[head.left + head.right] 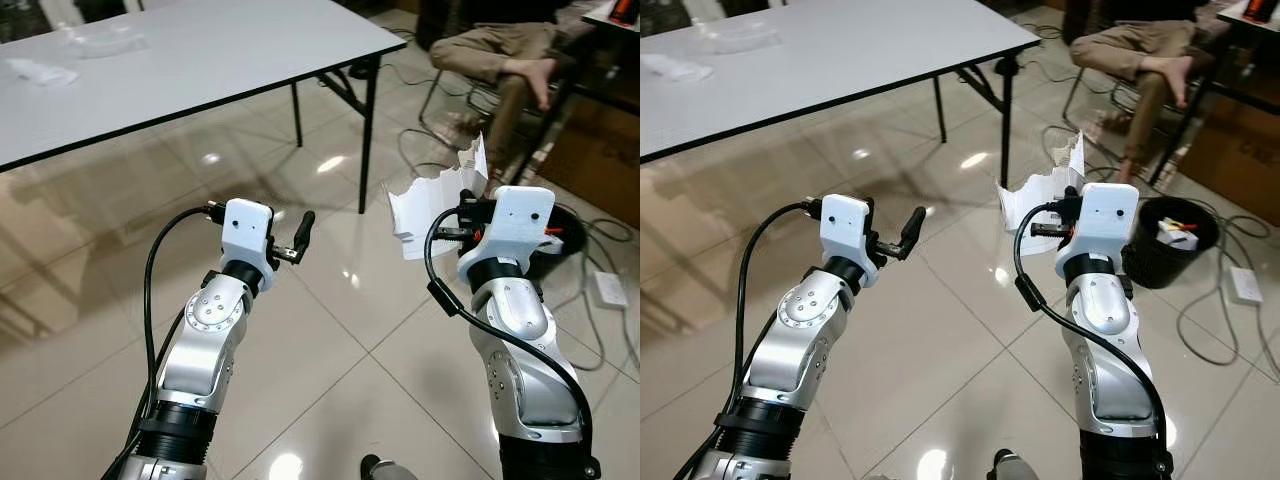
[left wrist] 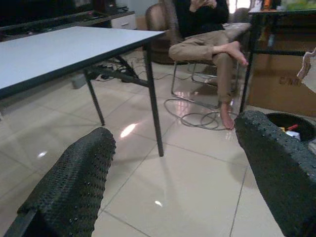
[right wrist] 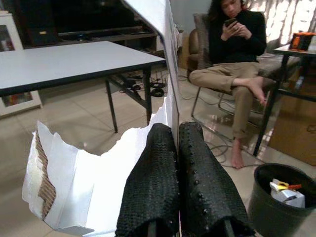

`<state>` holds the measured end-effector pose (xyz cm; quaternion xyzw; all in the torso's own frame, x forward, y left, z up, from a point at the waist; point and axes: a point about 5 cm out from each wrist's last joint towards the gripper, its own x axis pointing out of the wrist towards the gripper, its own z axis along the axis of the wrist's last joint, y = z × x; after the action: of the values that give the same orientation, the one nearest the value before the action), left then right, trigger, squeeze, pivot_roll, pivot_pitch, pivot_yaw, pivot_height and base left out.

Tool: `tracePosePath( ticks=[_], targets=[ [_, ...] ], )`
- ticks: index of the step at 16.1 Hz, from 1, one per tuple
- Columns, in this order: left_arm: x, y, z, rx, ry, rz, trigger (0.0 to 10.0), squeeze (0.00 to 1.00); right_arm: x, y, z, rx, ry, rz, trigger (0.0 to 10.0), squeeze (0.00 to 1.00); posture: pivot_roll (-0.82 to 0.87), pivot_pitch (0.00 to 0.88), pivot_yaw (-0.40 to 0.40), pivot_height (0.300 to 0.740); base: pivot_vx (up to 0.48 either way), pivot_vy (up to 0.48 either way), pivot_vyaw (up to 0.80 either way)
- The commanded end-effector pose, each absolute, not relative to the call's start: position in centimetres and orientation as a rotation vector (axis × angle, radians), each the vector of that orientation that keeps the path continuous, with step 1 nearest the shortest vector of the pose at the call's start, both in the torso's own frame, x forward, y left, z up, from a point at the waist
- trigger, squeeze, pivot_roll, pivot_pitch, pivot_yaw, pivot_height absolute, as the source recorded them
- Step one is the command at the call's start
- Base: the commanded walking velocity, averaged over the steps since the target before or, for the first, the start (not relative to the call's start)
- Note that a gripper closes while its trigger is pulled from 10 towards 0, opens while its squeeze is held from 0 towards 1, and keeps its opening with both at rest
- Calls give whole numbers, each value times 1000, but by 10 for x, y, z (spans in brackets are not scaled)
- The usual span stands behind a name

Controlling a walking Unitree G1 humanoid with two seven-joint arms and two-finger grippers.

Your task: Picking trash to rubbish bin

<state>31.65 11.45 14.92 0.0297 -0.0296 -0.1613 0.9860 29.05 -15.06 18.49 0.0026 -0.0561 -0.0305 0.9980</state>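
We see the torn cardboard (image 3: 94,192) white on its face, with brown corrugated ribbing along its ragged edge. Our right claw (image 3: 178,168) has black fingers (image 3: 153,182) studded with small raised dots, and the left claw (image 2: 173,168) has the same black dotted pads (image 2: 74,182). Both arms are silver with white wrist housings — black cables loop beside them. The rubbish bin (image 1: 1150,262) is black (white, yellow and red scraps inside). The counter (image 1: 200,60) is pale grey with a black edge and black legs. The floor (image 1: 330,340) is glossy beige tile. The seated person (image 3: 237,59) wears a black top and tan trousers.
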Motion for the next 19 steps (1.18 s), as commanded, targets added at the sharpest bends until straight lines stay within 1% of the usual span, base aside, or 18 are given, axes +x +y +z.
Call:
tracePosePath(
  ticks=[1, 15, 16, 19],
  targets=[
    [315, 113, 151, 60, -70, -340, 10000, 0, 291, -150, 187, 11, -121, -59, 10000, 0, -52, 99, 48, 740, 296, 0, -750],
    [314, 110, 147, 65, -58, -351, 10000, 0, 289, -150, 186, 5, -117, -55, 10000, 0, -59, 99, 46, 740, 291, 0, -750],
    [314, 110, 147, 66, -56, -350, 10000, 0, 289, -150, 186, 8, -122, -53, 10000, 0, -59, 102, 49, 740, 262, 0, -587],
    [315, 111, 148, 66, -56, -349, 10000, 0, 289, -147, 187, -2, -135, -35, 10000, 0, -57, 100, 51, 740, 261, 0, 0]
  ],
)
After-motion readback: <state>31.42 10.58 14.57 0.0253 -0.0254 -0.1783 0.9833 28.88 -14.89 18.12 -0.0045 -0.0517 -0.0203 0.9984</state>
